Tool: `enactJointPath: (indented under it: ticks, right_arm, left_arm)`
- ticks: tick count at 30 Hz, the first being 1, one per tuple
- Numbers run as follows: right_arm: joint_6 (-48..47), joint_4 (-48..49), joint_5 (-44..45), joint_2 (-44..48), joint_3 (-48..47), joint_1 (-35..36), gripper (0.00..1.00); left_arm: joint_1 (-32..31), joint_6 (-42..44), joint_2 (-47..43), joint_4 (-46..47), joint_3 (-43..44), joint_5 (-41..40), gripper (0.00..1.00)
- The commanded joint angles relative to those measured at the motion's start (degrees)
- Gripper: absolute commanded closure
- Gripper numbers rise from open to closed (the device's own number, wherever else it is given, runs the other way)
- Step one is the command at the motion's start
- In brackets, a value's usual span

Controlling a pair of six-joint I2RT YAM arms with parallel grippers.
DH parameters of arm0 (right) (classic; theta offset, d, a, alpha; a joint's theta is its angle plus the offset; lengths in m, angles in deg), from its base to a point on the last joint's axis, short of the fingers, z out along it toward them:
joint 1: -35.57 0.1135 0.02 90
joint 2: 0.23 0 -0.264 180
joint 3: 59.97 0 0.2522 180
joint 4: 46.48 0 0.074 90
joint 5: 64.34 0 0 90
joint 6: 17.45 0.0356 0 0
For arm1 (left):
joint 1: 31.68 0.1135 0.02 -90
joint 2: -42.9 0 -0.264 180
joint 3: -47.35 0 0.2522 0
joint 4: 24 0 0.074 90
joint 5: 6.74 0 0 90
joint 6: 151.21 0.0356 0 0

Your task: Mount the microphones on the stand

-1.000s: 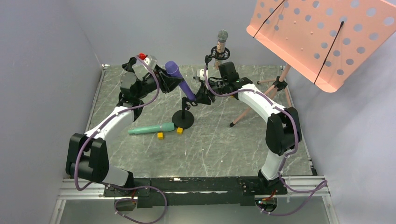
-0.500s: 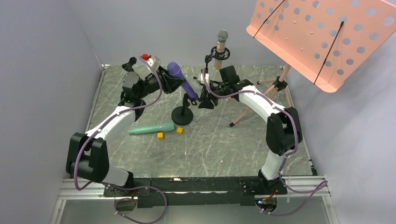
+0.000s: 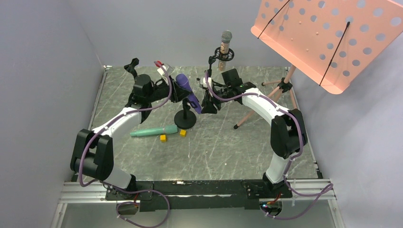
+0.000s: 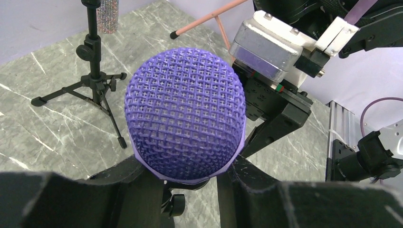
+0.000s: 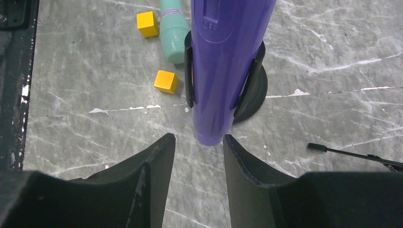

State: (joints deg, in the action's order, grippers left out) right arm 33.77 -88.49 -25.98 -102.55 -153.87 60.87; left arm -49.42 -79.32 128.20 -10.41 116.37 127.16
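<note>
The purple microphone leans in the black clip of the round-base stand. My left gripper is shut on it just under the mesh head, a finger on each side. My right gripper is open, and the microphone's tail end hangs just beyond its fingertips; the clip wraps the purple body. The teal microphone lies flat on the table, left of the stand's base. The glittery microphone stands in the tripod stand at the back.
Two yellow cubes lie by the teal microphone's head. A pink perforated music stand overhangs the back right, its pink legs reaching the table behind my right arm. Grey walls close in the left and back.
My right gripper opened and let go of the purple microphone's handle. My left gripper carried the head right and down, so the microphone sits lower in the clip.
</note>
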Motion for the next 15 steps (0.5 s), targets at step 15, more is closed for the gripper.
enactJointPath:
  ticks: [15]
  right_arm:
    - [0.59,-1.37,-5.23,5.16,1.27,-0.89,0.53]
  left_arm:
    - [-1.07,5.94,3.95,-8.39,-5.96,-5.09,1.0]
